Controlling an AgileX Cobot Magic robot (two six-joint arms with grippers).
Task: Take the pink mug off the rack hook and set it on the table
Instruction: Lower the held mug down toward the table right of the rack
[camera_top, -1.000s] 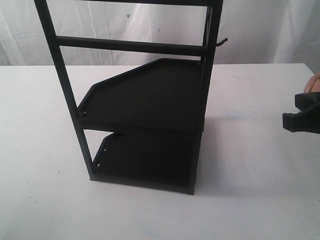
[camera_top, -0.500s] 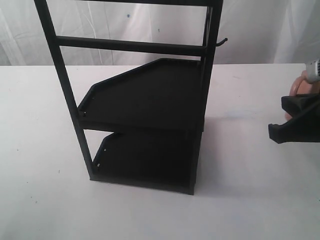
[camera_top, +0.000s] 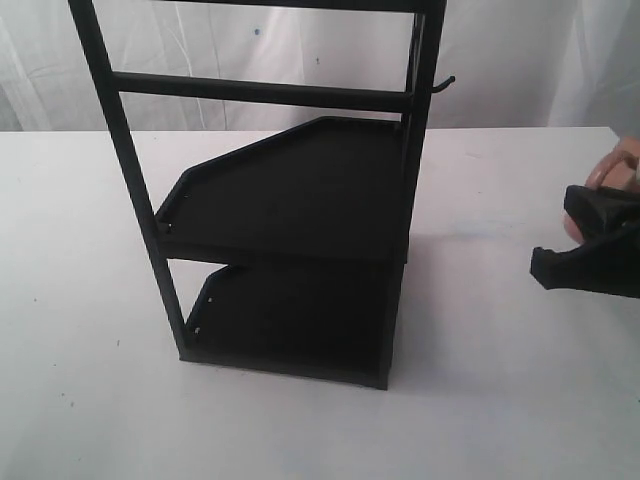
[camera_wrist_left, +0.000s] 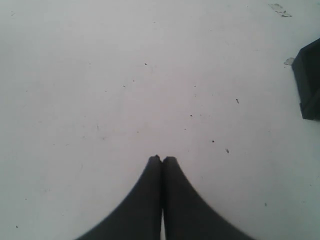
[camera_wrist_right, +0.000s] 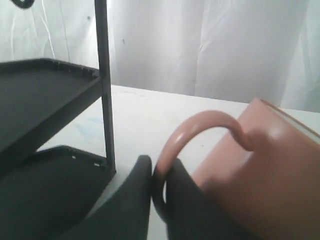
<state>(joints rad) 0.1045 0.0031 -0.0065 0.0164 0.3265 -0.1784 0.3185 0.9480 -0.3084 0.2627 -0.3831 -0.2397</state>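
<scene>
The pink mug (camera_wrist_right: 272, 165) hangs tilted from my right gripper (camera_wrist_right: 159, 172), which is shut on its loop handle (camera_wrist_right: 200, 125). In the exterior view this gripper (camera_top: 568, 242) is at the far right, above the table (camera_top: 500, 420), with only bits of the mug (camera_top: 612, 168) showing behind it. The rack hook (camera_top: 446, 84) juts from the upper post of the rack (camera_top: 300, 200) with nothing on it. Over bare table (camera_wrist_left: 100, 75), the left gripper (camera_wrist_left: 162, 160) is shut and holds nothing.
The rack's black shelves (camera_wrist_right: 40, 95) and a thin post (camera_wrist_right: 105, 85) stand close beside the mug in the right wrist view. A corner of the rack (camera_wrist_left: 310, 80) shows in the left wrist view. White curtain hangs behind the table.
The right gripper has moved left and lower in the exterior view, carrying the mug with it. The rack and the left gripper have not moved.
</scene>
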